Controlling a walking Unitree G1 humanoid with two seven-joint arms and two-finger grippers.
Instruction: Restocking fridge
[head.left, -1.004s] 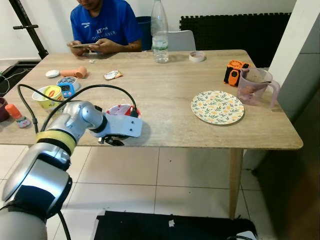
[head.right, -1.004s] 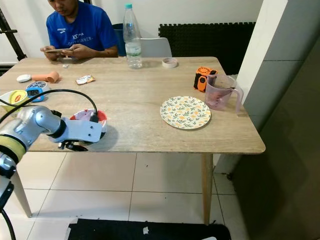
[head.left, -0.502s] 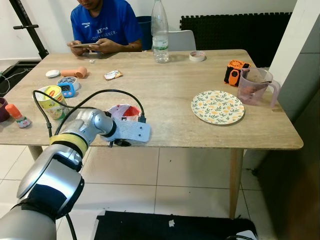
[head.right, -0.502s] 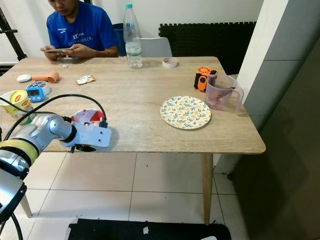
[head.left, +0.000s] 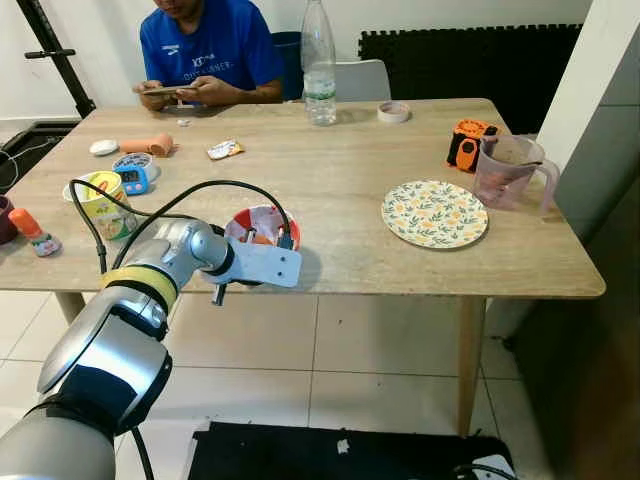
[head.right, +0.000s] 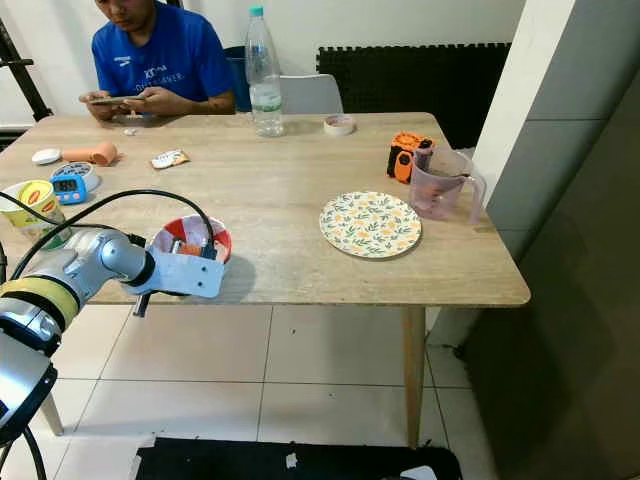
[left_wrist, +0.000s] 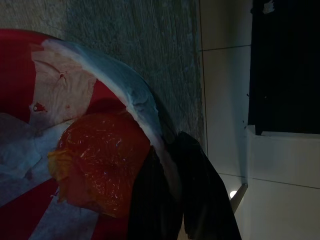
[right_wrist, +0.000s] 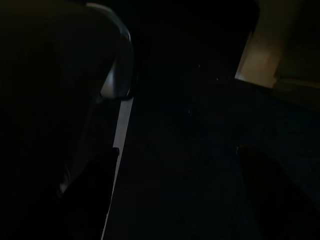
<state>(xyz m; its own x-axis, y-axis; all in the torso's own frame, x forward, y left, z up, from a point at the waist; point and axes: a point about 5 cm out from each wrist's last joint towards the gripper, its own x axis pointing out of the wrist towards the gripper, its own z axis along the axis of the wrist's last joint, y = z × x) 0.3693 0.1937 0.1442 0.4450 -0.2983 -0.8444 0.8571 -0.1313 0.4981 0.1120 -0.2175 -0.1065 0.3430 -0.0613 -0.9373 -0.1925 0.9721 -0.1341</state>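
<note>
left gripper (left_wrist: 172, 192) pinched on the near rim of the bowl (head.left: 262, 225), one finger (left_wrist: 150, 200) inside and the other outside, at the front edge of the table (head.left: 350, 190) around 8 o'clock from the plate (head.left: 435, 213). bowl red and white, round with no long axis, lying just past the fingertips at 12 o'clock, holding something orange and glossy (left_wrist: 100, 162); nearer the left arm by far. right arm idle in the dark, fingers impossible to judge.
</note>
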